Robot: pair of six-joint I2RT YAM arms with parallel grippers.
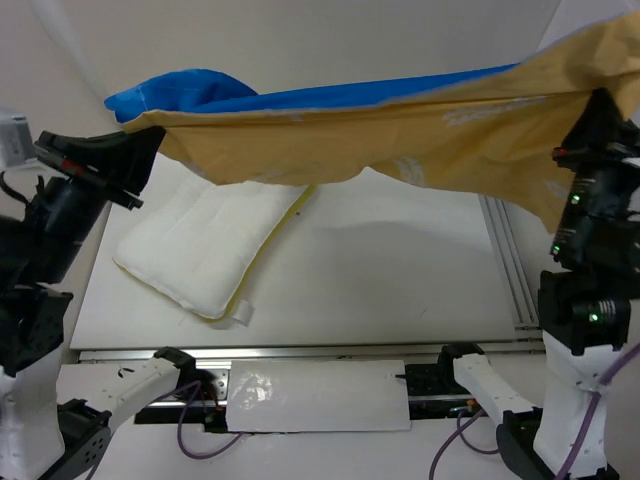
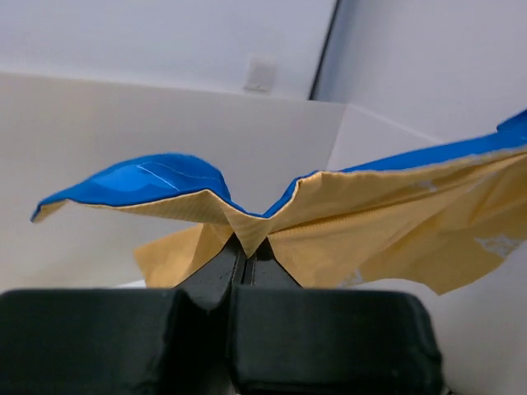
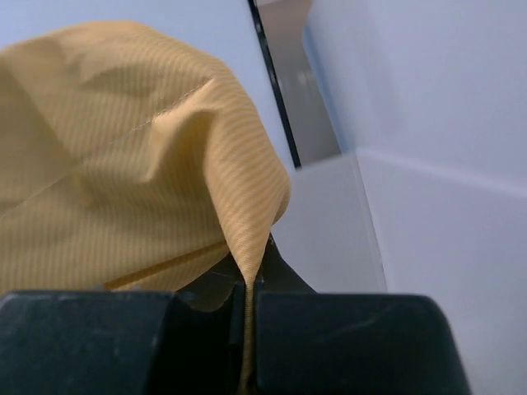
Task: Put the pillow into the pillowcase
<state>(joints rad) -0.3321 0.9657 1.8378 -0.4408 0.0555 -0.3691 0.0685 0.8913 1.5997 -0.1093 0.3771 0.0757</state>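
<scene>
The pillowcase (image 1: 400, 125) hangs stretched in the air across the table, orange-yellow underneath and blue on top. My left gripper (image 1: 140, 130) is shut on its left edge; in the left wrist view a fold of the pillowcase (image 2: 395, 230) is pinched between the closed fingers of that gripper (image 2: 245, 247). My right gripper (image 1: 592, 110) is shut on the right end; the right wrist view shows a yellow pleat of the pillowcase (image 3: 123, 181) clamped in my right gripper (image 3: 249, 284). The white pillow (image 1: 205, 245) lies flat on the table below the left half, partly hidden under the cloth.
The white table (image 1: 400, 280) has an aluminium rail (image 1: 505, 260) along its right side and another at the near edge. A shiny white sheet (image 1: 315, 395) lies between the arm bases. White walls enclose the back and left.
</scene>
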